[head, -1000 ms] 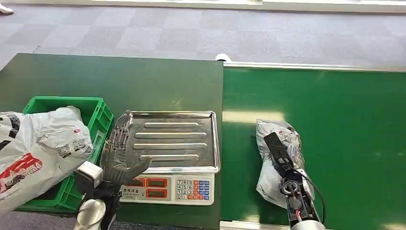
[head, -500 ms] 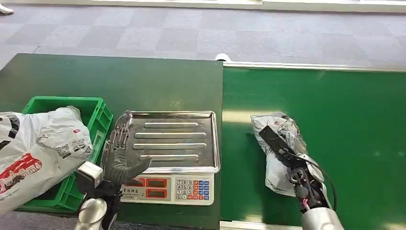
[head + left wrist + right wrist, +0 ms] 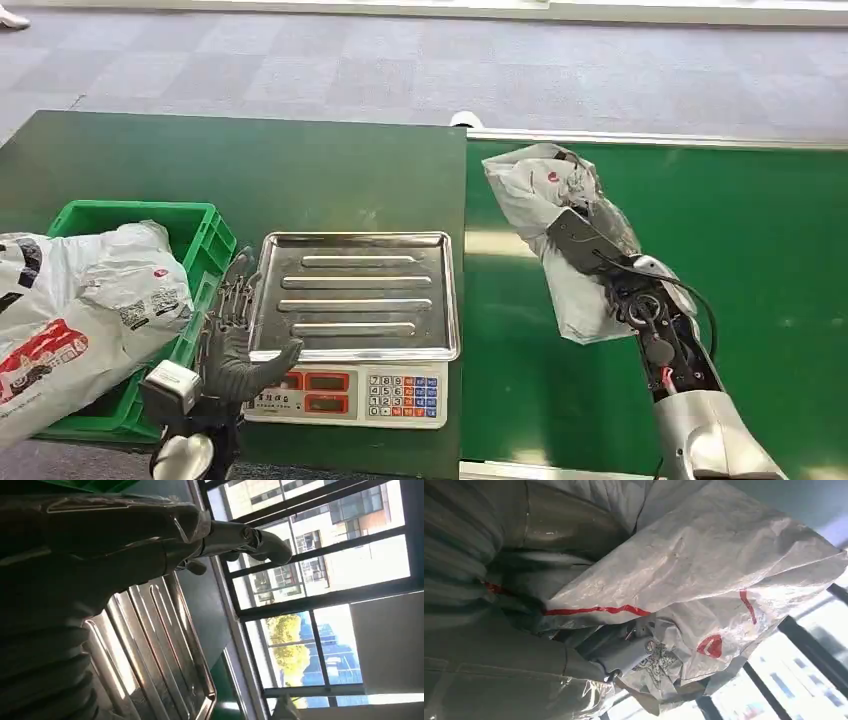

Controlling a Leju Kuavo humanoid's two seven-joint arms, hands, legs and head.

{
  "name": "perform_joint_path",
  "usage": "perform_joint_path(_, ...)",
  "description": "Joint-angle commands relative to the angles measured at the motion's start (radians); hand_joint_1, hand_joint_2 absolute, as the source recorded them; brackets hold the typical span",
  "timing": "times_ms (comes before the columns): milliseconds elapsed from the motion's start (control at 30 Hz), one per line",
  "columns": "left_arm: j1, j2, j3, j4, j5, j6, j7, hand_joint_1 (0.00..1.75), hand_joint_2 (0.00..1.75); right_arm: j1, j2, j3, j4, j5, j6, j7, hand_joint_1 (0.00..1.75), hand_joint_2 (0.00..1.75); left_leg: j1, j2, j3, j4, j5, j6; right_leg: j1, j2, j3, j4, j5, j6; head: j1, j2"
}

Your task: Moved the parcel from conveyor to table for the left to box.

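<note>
lifted off the conveyor [image 3: 760,220], crumpled grey parcel [image 3: 540,190] sits gripped by right hand [image 3: 600,255] fingers.

The right hand [image 3: 600,250] was largely hidden behind the parcel [image 3: 545,200] it held; in the right wrist view the crumpled bag [image 3: 704,595] covered most of the fingers. The print on the parcel was too small to read. A white bag [image 3: 70,310] in the green crate [image 3: 205,235] was cut off by the left edge and hid most of the crate's inside. The scale [image 3: 350,392] display digits were illegible. The left hand [image 3: 75,570] appeared dark and blurred in its wrist view.
</note>
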Motion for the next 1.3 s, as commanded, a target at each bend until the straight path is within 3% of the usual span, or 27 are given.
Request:
perform_joint_path(33, -0.007, 0.021, 0.002, 0.027, 0.009, -0.004, -0.013, 0.00, 1.75, 0.013, -0.079, 0.228, -0.352, -0.076, -0.081, -0.051, 1.75, 1.75, -0.001, 0.001, -0.001, 0.000, 0.000, 0.002, -0.001, 0.001, -0.002, 0.001, 0.000, -0.001, 0.000, 0.000)
perform_joint_path(233, -0.017, 0.016, 0.000, 0.032, 0.008, -0.009, -0.016, 0.00, 1.75, 0.047, -0.087, 0.260, -0.427, -0.106, -0.092, -0.055, 1.75, 1.75, -0.002, 0.000, 0.001, -0.002, 0.001, 0.003, -0.001, -0.002, 0.001, -0.001, 0.000, -0.002, 0.000, 0.000)
perform_joint_path(467, -0.030, 0.033, -0.004, 0.046, 0.005, -0.018, -0.014, 0.00, 1.75, -0.096, -0.063, 0.553, -0.204, -0.049, -0.010, -0.093, 1.75, 1.75, -0.001, 0.004, 0.001, 0.000, 0.000, 0.001, 0.000, 0.003, -0.001, 0.001, 0.001, -0.001, 0.001, 0.000)
perform_joint_path(833, -0.030, 0.037, -0.007, 0.054, 0.010, -0.021, -0.018, 0.00, 1.75, -0.123, -0.063, 0.600, -0.165, -0.052, 0.001, -0.114, 1.75, 1.75, -0.001, 0.000, 0.001, -0.001, 0.001, 0.002, -0.001, 0.000, 0.001, 0.000, 0.000, -0.001, 0.001, 0.000)
perform_joint_path(1033, -0.033, 0.043, -0.023, 0.058, 0.013, -0.024, -0.021, 0.00, 1.75, -0.199, 0.037, 0.728, 0.068, -0.004, -0.040, -0.084, 1.75, 1.75, -0.001, 0.003, 0.002, -0.001, 0.001, 0.001, 0.000, 0.002, 0.001, 0.000, 0.001, -0.001, 0.000, 0.000)
perform_joint_path(1300, -0.055, 0.035, -0.032, 0.069, 0.022, -0.034, -0.018, 0.00, 1.75, -0.254, 0.103, 0.786, 0.189, 0.058, -0.083, -0.074, 1.75, 1.75, -0.001, 0.003, 0.001, -0.001, 0.001, 0.002, -0.001, 0.002, 0.000, 0.000, 0.001, -0.001, 0.000, 0.000)
